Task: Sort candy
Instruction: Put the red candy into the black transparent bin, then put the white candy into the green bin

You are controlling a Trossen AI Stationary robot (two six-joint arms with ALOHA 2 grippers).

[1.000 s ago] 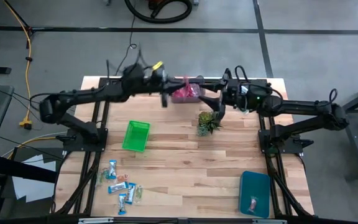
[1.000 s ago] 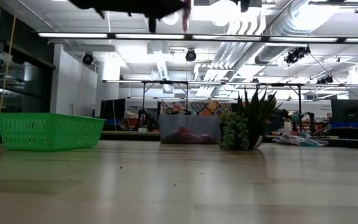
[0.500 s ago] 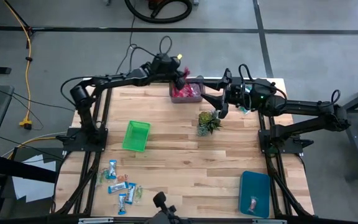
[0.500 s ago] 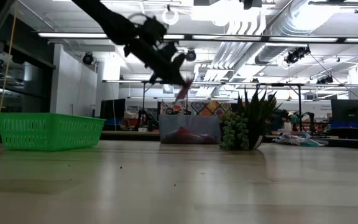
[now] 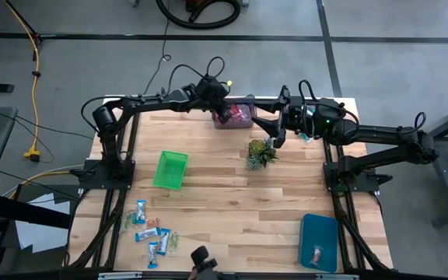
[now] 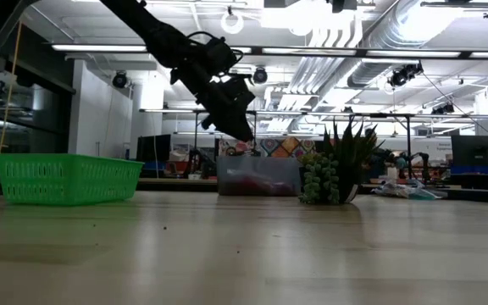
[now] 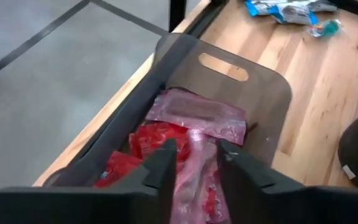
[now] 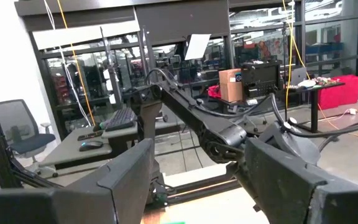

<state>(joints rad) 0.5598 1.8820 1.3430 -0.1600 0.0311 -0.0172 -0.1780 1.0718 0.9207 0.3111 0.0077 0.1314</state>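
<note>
In the high view, the left gripper [image 5: 222, 106] is held over the clear bin [image 5: 236, 113] at the far edge of the table [image 5: 232, 202], at about 12 o'clock from the table's middle. Red and pink candy lies inside this bin. The right gripper [image 5: 274, 132] is seen at 1 o'clock, just beside the small plant [image 5: 260, 152], with its fingers apart and nothing between them. A green basket [image 5: 170, 169] stands at 9 o'clock. A heap of blue-and-white candy [image 5: 151, 231] lies at 7 o'clock, close to the near left edge. A blue bin [image 5: 318, 242] with one sweet in it stands at 5 o'clock. The middle of the table is bare wood. No writing can be read.

In the low view, the left gripper [image 6: 237, 127] hangs just above the clear bin [image 6: 258, 177], between the green basket [image 6: 62, 178] and the plant [image 6: 335, 165].

In the left wrist view, the fingers [image 7: 161, 171] are seen a little apart over the clear bin [image 7: 253, 106]. A pink wrapped sweet [image 7: 194, 163] lies between them; it cannot be told whether it is clamped or loose. More red candy [image 7: 146, 138] lies under it. The table edge runs just beside the bin.

In the right wrist view, the fingers [image 8: 126, 173] stand wide apart, and only the left arm and the room are seen beyond them.
</note>
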